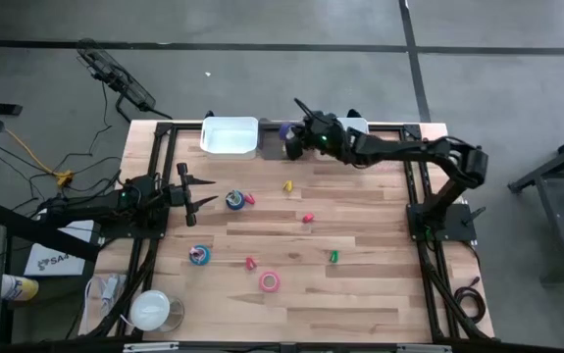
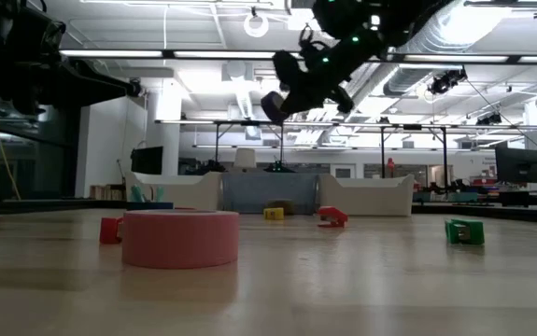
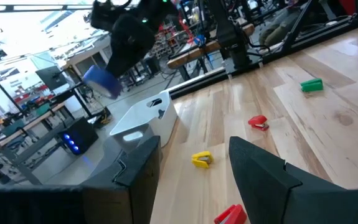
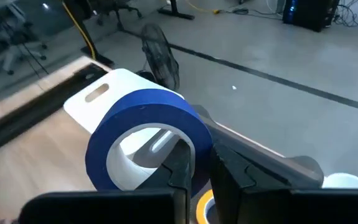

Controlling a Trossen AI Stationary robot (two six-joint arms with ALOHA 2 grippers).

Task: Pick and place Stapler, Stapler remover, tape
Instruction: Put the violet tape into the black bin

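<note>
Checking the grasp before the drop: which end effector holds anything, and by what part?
The right end effector holds a blue tape roll by its band, one finger through the hole. The left end effector holds nothing.

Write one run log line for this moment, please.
right gripper: shut on blue tape roll, raised over grey bin | left gripper: open, idle

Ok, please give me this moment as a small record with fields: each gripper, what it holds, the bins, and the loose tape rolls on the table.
right gripper: raised over the far edge of the table, shut on the blue tape roll
left gripper: open, holds nothing, at the left side of the table
bins: two white bins and grey bin at the far edge
loose tape rolls: pink tape roll, teal tape roll, another blue roll
table: wooden
</note>
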